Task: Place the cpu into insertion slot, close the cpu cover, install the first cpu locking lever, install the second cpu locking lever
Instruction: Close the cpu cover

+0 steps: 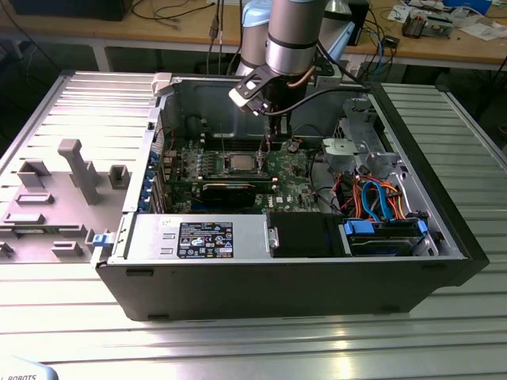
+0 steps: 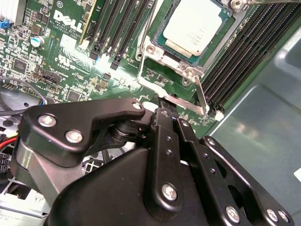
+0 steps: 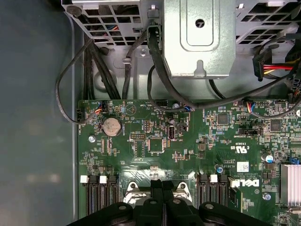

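Closest to the lens, the gripper [image 2: 162, 104] has its two fingers pressed together. Their tips sit right at the thin metal lever [image 2: 201, 96] that runs along one edge of the socket, and from where I stand I can't tell whether they pinch it or only push on it. The cpu [image 2: 193, 26] already lies flat in the slot [image 2: 161, 36]. The cover [image 2: 165, 59] looks to be down around it, framing the grey top. In the exterior view the arm reaches down into the open case [image 1: 277, 285], with the gripper just beside the socket.

What worries me is how narrow and springy that lever looks. With so little contact, the tips could slide off and the lever could snap back. They could also skid onto the board [image 3: 188, 141] or the memory slots [image 2: 244, 52] close by. If the cover is not fully seated, forcing the lever could load the chip unevenly.
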